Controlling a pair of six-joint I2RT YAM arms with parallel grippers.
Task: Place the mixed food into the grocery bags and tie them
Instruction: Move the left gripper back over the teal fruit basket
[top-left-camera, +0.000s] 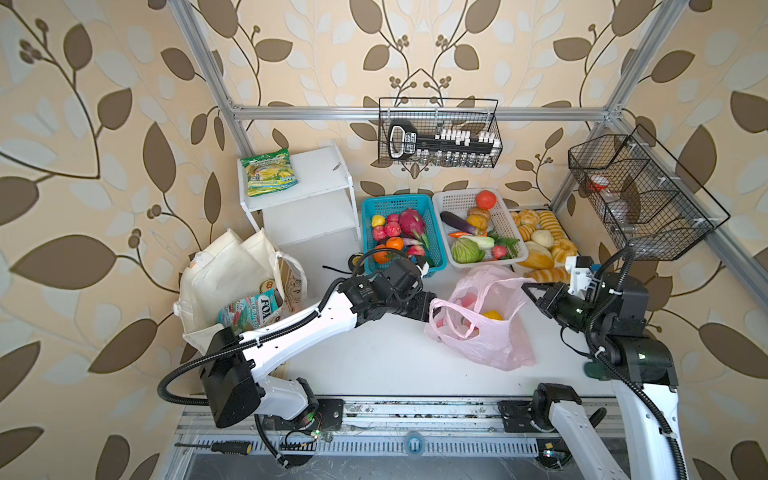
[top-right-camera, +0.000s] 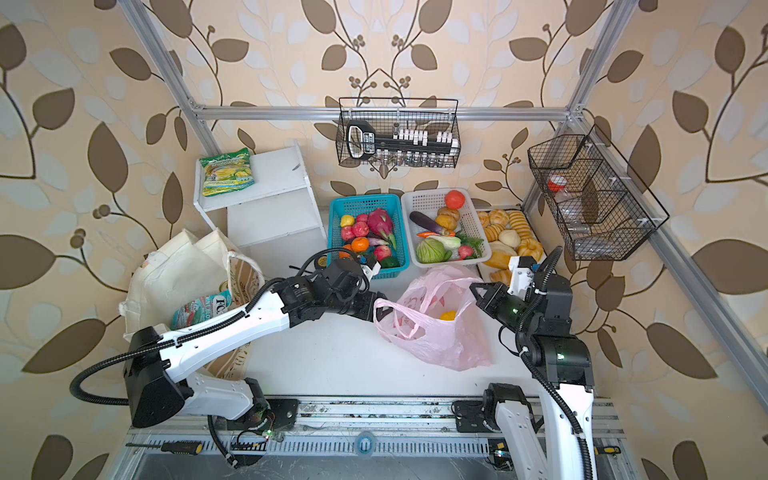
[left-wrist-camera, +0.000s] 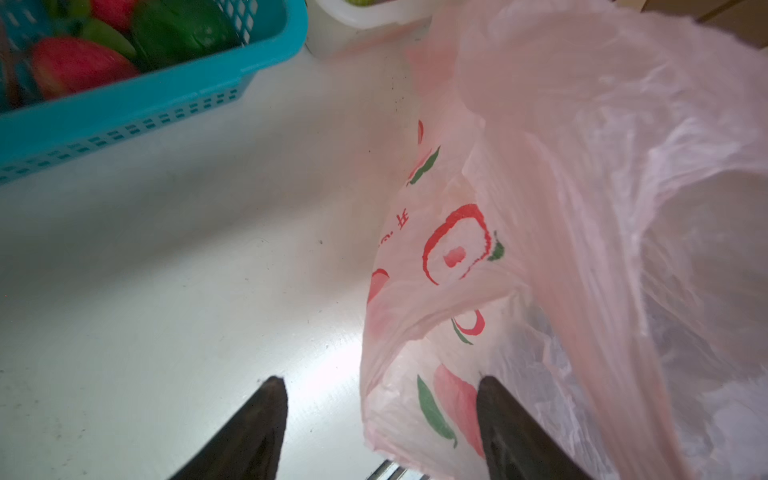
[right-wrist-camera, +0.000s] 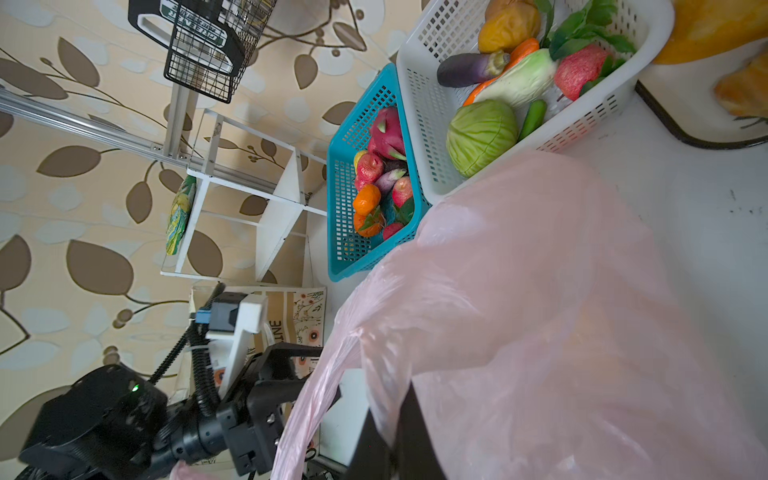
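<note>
Left gripper: two dark tapered fingers standing well apart, clamping nothing. One tip is over the bare table. The other is against the crinkled film of the pink bag, on its left-arm side.
Pink bag: thin translucent plastic, wrinkled and slumped, with red and green fruit print. The mouth gapes upward and the loop handles are slack.
Inside the bag: a round yellow toy fruit. Reddish shapes show blurred through the film.
Right gripper: closed, with a fold of the bag's rim pinched between its black fingers, on the bag's right-arm side.
Teal basket: rigid lattice plastic, just behind the bag toward the wall. It holds a scaly magenta dragon fruit, an orange and knobbly red fruit.
Canvas tote: cream, soft, creased cloth, well apart from the bag, beyond the left arm. A glossy teal-red snack packet and a gold-topped can sit in its mouth.
Table: smooth and white under the bag.
</note>
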